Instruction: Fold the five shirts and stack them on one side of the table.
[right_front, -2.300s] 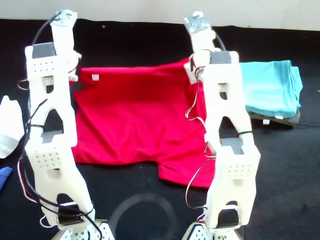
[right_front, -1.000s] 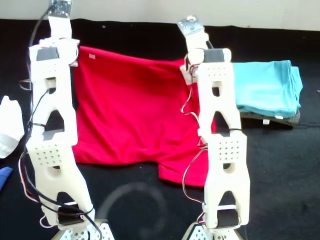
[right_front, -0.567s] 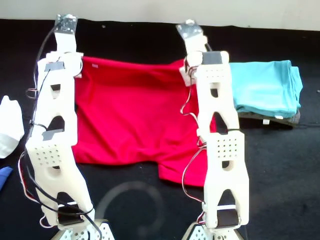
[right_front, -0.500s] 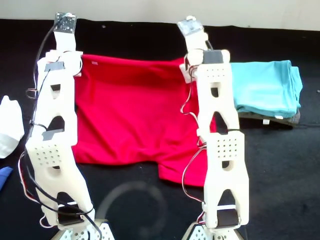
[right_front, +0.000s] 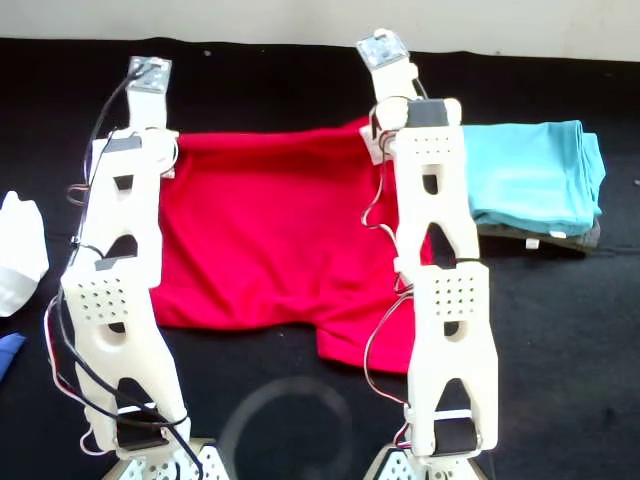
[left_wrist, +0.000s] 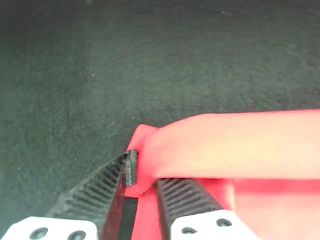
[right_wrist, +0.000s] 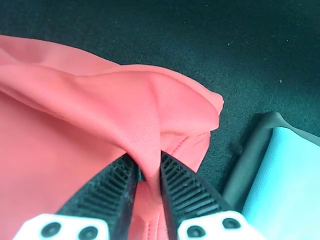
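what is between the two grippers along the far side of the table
The red shirt: its far edge runs from the left gripper to the right gripper, only the right one shut on it. The high view shows the whole span.

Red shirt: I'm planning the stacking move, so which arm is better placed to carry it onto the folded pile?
Probably right: the right gripper is shut on the red shirt at the corner beside the turquoise folded pile; the left gripper is opening at the opposite corner.
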